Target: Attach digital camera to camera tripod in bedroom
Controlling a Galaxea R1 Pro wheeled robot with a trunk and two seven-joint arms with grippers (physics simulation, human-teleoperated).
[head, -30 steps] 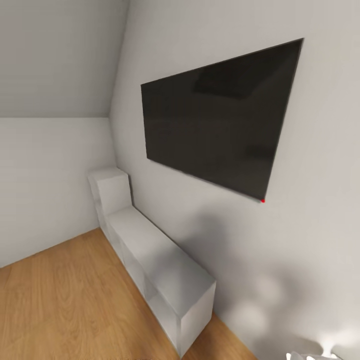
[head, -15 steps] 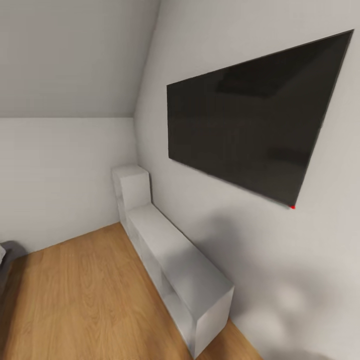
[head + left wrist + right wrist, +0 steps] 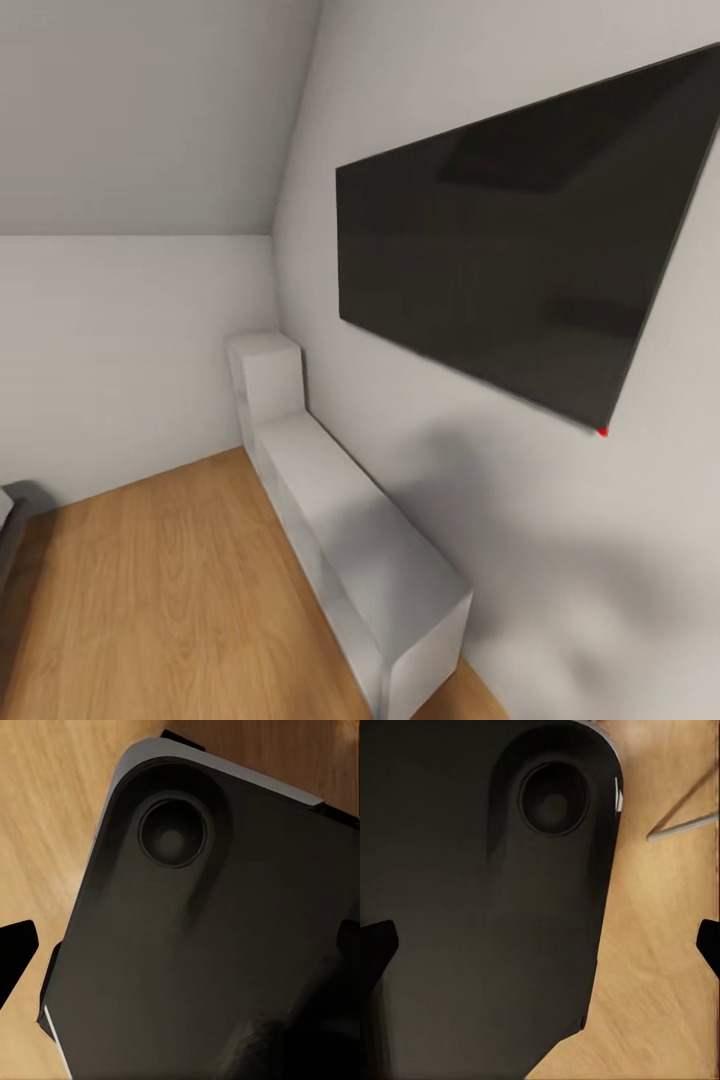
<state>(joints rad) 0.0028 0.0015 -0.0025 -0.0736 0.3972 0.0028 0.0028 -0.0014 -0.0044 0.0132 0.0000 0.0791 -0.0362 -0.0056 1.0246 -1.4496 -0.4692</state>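
Both arms hang over the wood floor point(image 3: 660, 967).

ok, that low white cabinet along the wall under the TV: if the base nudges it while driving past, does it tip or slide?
Probably neither easily. The white cabinet is long and low, sits flat on the wood floor and looks flush to the wall, so tipping seems unlikely. Its taller end block is the likelier part to rock. The smooth floor could let it slide.

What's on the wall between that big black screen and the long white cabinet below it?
Nothing: in the head view, bare pale wall separates the black screen from the white cabinet.
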